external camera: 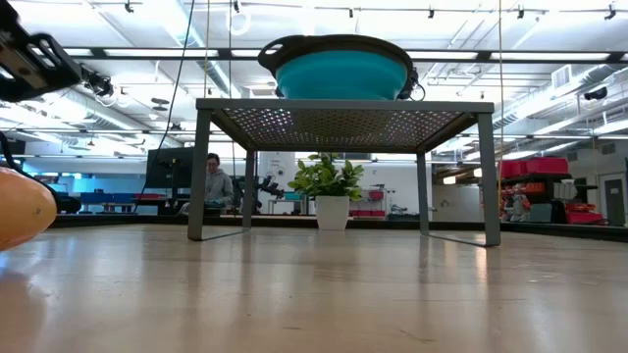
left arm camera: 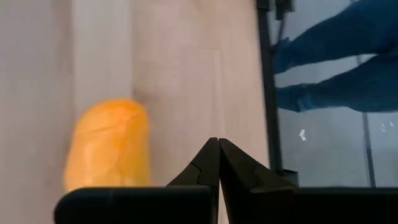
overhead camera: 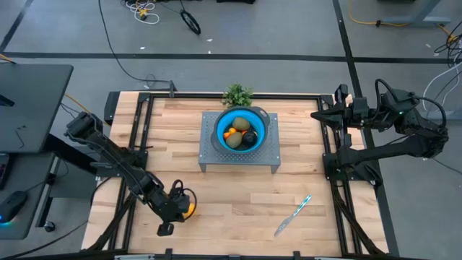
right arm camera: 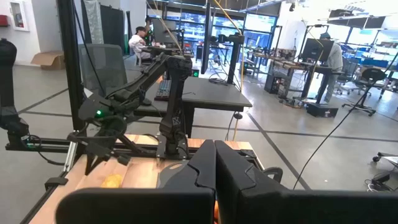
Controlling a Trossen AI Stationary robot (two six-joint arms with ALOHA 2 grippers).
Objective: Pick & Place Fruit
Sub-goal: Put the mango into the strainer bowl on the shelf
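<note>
A yellow-orange oblong fruit lies on its side on the wooden table near the near left corner; it also shows at the low view's left edge. My left gripper is shut, slants down just beside the fruit and holds nothing. Several other fruit pieces lie in a blue bowl, which stands on a grey perforated stand. My right gripper is shut and held high over the table's right edge.
A silver knife with a light-blue handle lies near the table's near right. A green plant sprig stands behind the stand. A black frame rail runs along the table's edge close to my left gripper, and a person's legs stand beyond it.
</note>
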